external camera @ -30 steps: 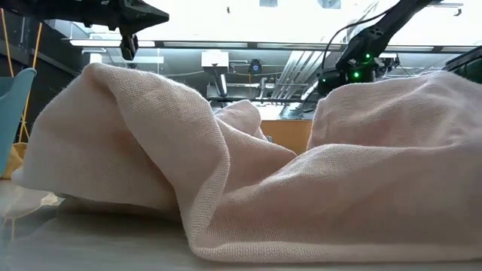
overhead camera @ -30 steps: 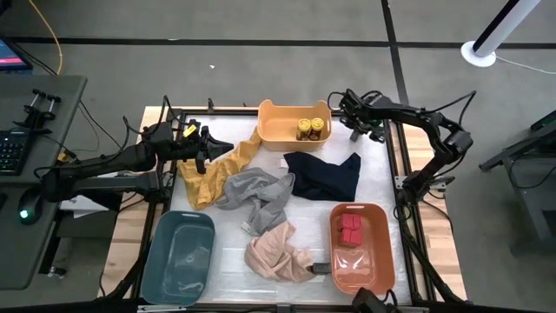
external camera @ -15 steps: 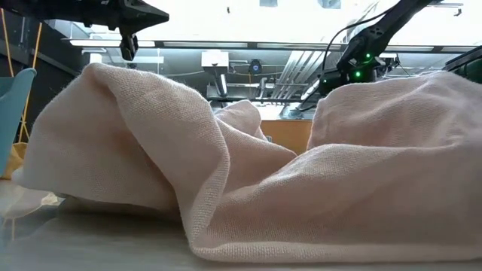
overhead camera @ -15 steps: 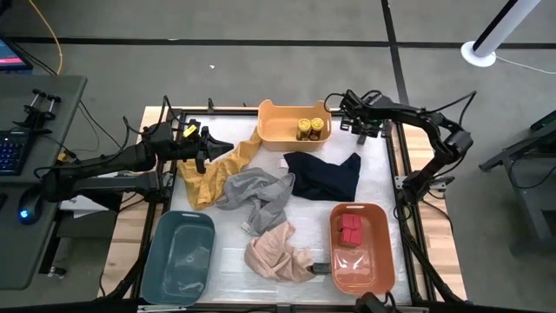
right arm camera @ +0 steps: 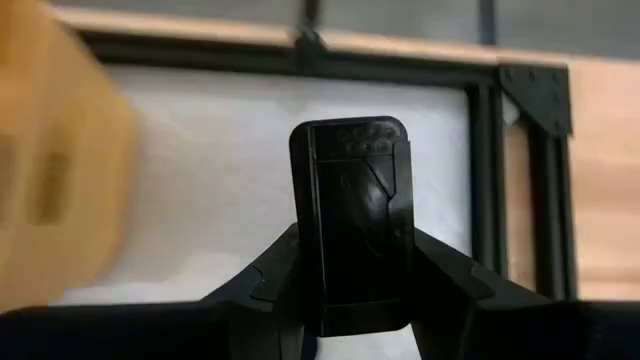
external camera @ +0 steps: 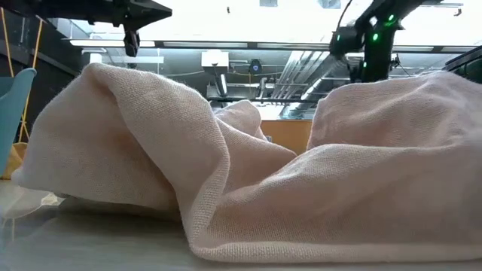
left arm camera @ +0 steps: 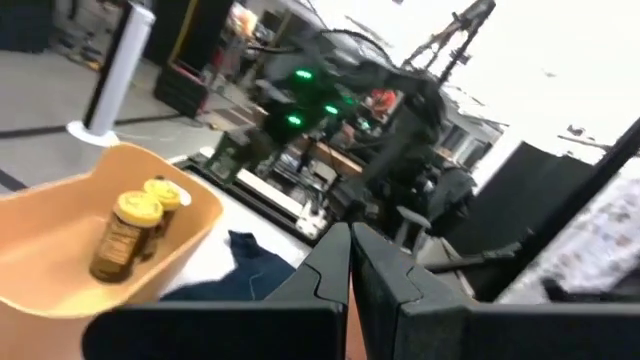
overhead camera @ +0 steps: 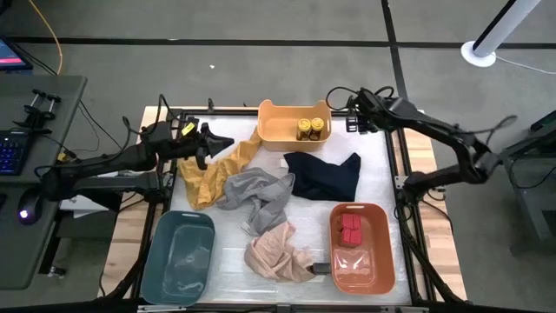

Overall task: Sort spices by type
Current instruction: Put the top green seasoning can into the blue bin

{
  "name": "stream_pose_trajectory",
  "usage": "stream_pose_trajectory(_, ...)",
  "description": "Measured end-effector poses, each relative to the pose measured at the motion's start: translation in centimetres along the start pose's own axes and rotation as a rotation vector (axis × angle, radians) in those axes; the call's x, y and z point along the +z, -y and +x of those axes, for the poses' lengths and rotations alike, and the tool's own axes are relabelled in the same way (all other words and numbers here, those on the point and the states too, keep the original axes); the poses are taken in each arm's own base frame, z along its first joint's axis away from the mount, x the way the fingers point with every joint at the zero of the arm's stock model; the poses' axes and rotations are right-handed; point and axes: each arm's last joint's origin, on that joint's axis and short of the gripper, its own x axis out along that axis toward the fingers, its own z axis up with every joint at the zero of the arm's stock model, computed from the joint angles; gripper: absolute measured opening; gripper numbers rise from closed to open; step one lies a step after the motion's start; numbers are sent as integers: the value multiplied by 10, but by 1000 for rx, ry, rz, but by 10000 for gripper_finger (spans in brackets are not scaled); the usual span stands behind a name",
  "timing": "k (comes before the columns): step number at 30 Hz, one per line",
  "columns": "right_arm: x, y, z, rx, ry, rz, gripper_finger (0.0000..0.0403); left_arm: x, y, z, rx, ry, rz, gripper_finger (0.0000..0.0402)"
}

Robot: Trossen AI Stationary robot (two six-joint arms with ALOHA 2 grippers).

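The right arm has swung outward, its right gripper (right arm camera: 352, 240) clamped on a flat dark tin (right arm camera: 350, 215); yellow-lidded jars (overhead camera: 309, 129) sit in the yellow bin (overhead camera: 271, 123), red tins (overhead camera: 350, 229) in the orange bin (overhead camera: 375, 252), teal bin (overhead camera: 181, 258) unfilled; left gripper (left arm camera: 349, 262) closed, empty

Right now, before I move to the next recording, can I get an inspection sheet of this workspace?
Surface: white table top, partly covered.
Job's things: jars in yellow bin; red tins in orange bin; dark tin gripped; teal bin, nothing seen inside.
Clutter: mustard cloth, grey cloth, navy cloth, pink cloth.
Grippers: left gripper shut, empty, near mustard cloth; right gripper shut on dark tin, beside yellow bin.
Cables: yellow cable on floor.
Surroundings: keyboard, white pole base.
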Motion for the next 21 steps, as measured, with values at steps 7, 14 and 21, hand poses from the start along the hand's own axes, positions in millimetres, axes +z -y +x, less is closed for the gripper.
stream_pose_trajectory(7, -9, -11, -44, 230, 201, -34, 124, -1, -5, 11, 62, 40, 0, 0)
stream_pose_trajectory(14, -23, -43, -72, 503, 311, -153, 124, -5, -12, 24, 125, 59, -54, 1)
stream_pose_trajectory(21, -48, -94, -99, 837, 395, -235, 124, -1, -11, 27, 97, 110, -32, 21)
